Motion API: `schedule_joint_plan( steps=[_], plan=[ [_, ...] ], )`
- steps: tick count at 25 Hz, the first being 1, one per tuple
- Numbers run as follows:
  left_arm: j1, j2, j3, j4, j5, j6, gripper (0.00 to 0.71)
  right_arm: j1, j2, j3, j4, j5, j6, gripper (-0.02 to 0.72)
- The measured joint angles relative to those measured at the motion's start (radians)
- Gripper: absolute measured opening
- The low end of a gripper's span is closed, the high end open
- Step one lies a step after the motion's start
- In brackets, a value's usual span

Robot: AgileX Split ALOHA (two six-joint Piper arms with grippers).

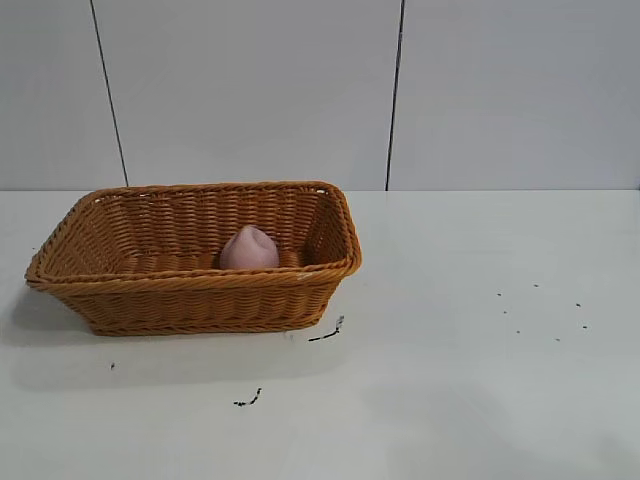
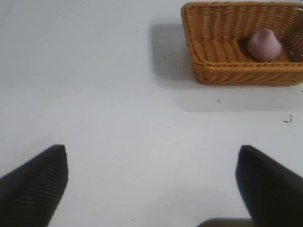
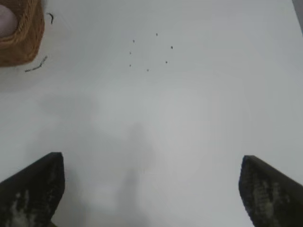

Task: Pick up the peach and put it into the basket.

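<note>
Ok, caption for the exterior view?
Peach resting inside the wicker basket on the white table; no arms in view.

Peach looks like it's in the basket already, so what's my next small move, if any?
Probably none beyond keeping both arms parked. The peach already lies on the floor of the basket, below the rim. The left gripper and right gripper each hang over bare table, jaws wide apart and holding nothing.

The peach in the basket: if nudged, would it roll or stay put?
The peach looks rounded with a pointed tip, so it would probably wobble rather than roll far. The basket walls would likely stop it. Its matte skin suggests decent grip.
</note>
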Motion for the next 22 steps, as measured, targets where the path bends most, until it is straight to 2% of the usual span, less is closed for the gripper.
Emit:
schedule_joint_plan(
  steps=[9,22],
  plan=[
    [0.0,0.0,0.0,0.0,0.0,0.0,0.693,0.0,-0.164,0.0,0.0,-0.013,-0.001,0.696],
    [0.0,0.0,0.0,0.0,0.0,0.0,0.693,0.003,-0.169,0.0,0.0,-0.013,-0.001,0.696]
  ],
)
